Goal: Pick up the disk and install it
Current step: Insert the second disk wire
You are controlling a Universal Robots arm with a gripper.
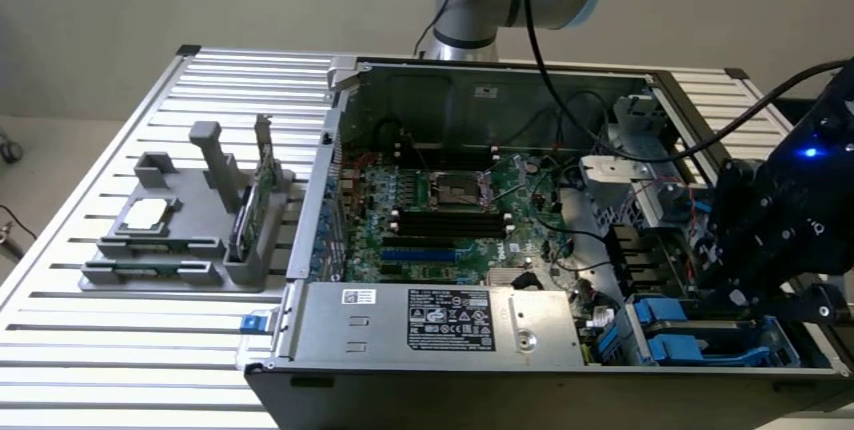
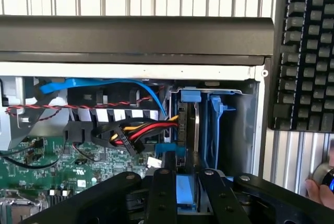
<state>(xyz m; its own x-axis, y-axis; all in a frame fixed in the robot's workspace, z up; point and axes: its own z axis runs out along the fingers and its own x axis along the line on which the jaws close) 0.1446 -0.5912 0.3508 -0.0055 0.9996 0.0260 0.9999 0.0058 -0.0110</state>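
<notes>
**A:** where's the disk (image 2: 189, 125) right now?

**B:** standing on edge in the drive bay at the corner of the open PC case (image 1: 481, 80), blue carrier around it, right next to an empty blue carrier (image 2: 216, 130). The red/yellow/black power cable (image 2: 141, 132) runs up to it.

**A:** and the gripper (image 2: 187, 182)?

**B:** right over the bay, fingers (image 2: 162, 192) on either side of the blue carrier edge. Honestly can't tell if it's gripping or let go.

**A:** anything else around?

**B:** grey parts holder (image 1: 187, 240) on the slatted desk (image 1: 120, 350) at the exterior view's left, a keyboard (image 2: 305, 51) beside the case, and a person's hand (image 2: 321, 190) on a knob.
</notes>
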